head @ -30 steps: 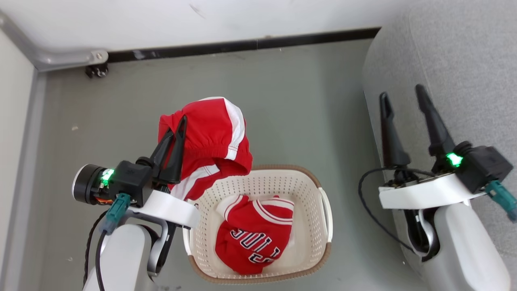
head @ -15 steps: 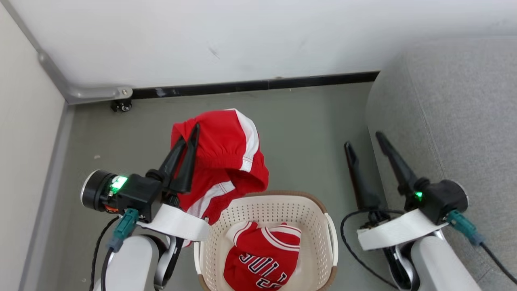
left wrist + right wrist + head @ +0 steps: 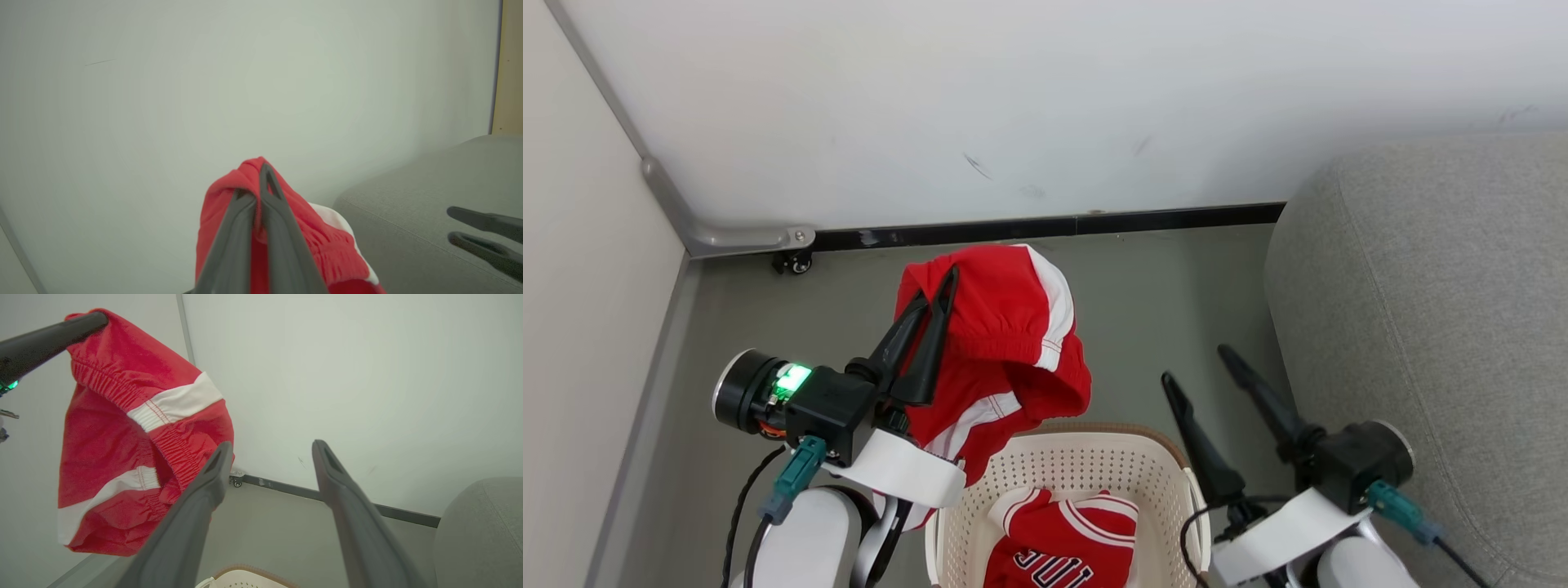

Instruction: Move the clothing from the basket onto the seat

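Observation:
My left gripper (image 3: 935, 286) is shut on the waistband of the red shorts (image 3: 1005, 343) with white side stripes. They hang in the air above the far left rim of the cream basket (image 3: 1094, 433). The red jersey (image 3: 1070, 547) lies crumpled inside the basket. In the left wrist view the left gripper (image 3: 255, 183) pinches the shorts (image 3: 322, 245) in front of the wall. My right gripper (image 3: 1196, 365) is open and holds nothing, between the basket and the grey seat (image 3: 1437, 327). From the right wrist, the right gripper (image 3: 272, 446) frames the wall and floor, with the hanging shorts (image 3: 135, 433) off to the left.
A white wall with a black baseboard (image 3: 1045, 224) closes the far side. A metal bracket (image 3: 743, 238) and a small caster wheel (image 3: 792, 263) sit in the left corner. Grey floor (image 3: 1168, 286) lies between the basket and the wall.
The head camera has tilted up, so everything sits lower in the picture. My right gripper has drawn left, off the seat's edge to beside the basket. The left gripper still holds the shorts.

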Robot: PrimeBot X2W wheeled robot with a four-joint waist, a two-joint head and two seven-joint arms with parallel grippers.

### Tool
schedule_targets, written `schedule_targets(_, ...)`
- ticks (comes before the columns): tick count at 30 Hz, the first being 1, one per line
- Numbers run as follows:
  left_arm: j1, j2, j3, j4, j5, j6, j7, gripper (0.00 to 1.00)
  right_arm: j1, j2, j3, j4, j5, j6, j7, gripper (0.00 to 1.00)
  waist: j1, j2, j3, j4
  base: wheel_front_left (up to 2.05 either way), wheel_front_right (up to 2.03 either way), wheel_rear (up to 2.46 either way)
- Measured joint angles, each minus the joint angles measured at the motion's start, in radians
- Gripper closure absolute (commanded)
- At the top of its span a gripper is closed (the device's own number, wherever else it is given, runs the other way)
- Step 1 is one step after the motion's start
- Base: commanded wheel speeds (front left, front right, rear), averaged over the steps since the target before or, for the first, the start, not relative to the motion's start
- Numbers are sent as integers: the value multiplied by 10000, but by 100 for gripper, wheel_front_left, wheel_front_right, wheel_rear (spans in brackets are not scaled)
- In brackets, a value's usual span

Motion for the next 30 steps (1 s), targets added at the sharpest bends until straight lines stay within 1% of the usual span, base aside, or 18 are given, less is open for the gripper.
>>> schedule_targets(8, 25, -12, -201, -121, 2, -25, 0, 100, 153, -320, 825, 54, 4, 0, 23, 0, 0, 0, -314, -10, 0, 0, 0)
schedule_targets(9, 25, -21, -232, -161, 6, -90, 0, 100, 160, -353, 865, 58, 13, 0, 23, 0, 0, 0, -340, -15, 0, 0, 0)
schedule_targets(18, 16, -136, -669, -407, 125, -105, -2, 100, 156, -556, 1388, 148, 132, 0, 113, 0, 1, 0, -456, -33, 0, 0, 0)
schedule_targets(22, 8, -171, -903, -483, 253, -192, -2, 100, 84, -669, 1498, 326, 217, 0, 196, 0, 0, 0, -450, 4, 0, 0, 0)
schedule_targets(30, -65, -199, -1361, -642, 345, -272, -2, 100, -232, -696, 1732, 508, 397, 0, 276, 0, 0, 0, -426, 129, 0, 0, 0)
